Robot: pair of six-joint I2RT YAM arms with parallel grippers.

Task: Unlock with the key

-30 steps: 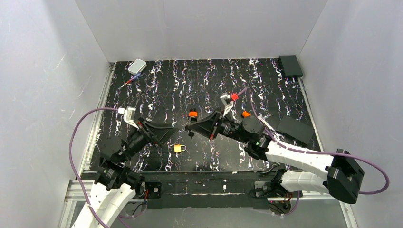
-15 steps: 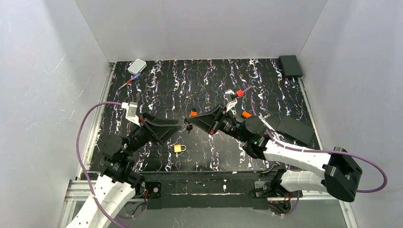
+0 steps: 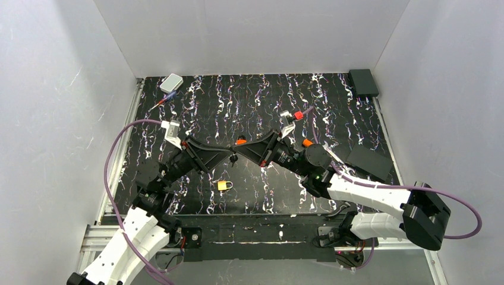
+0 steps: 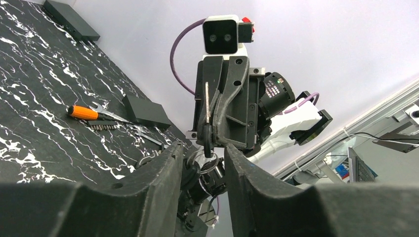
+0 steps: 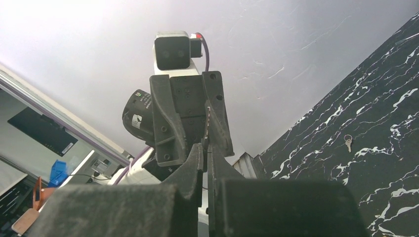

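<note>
My right gripper (image 3: 237,157) is shut on the small dark key (image 4: 208,141), whose wire ring (image 4: 213,162) hangs below it. In the right wrist view its fingers (image 5: 196,157) stand almost together. My left gripper (image 3: 226,155) is open and meets the right one tip to tip above the table. In the left wrist view its fingertips (image 4: 174,150) stand either side of the key and ring without touching them. A small orange padlock (image 3: 241,141) lies just behind the two grippers. A small yellow padlock (image 3: 224,185) lies on the mat in front of them.
An orange-handled screwdriver (image 4: 84,112) and a flat black block (image 4: 146,111) lie right of the grippers. A white box (image 3: 171,82) sits at the back left and a black box (image 3: 363,82) at the back right. A silvery key (image 5: 348,142) lies on the mat.
My left gripper has moved right and up until its open tips meet the right gripper's. The right gripper has shifted a little left with the key.
</note>
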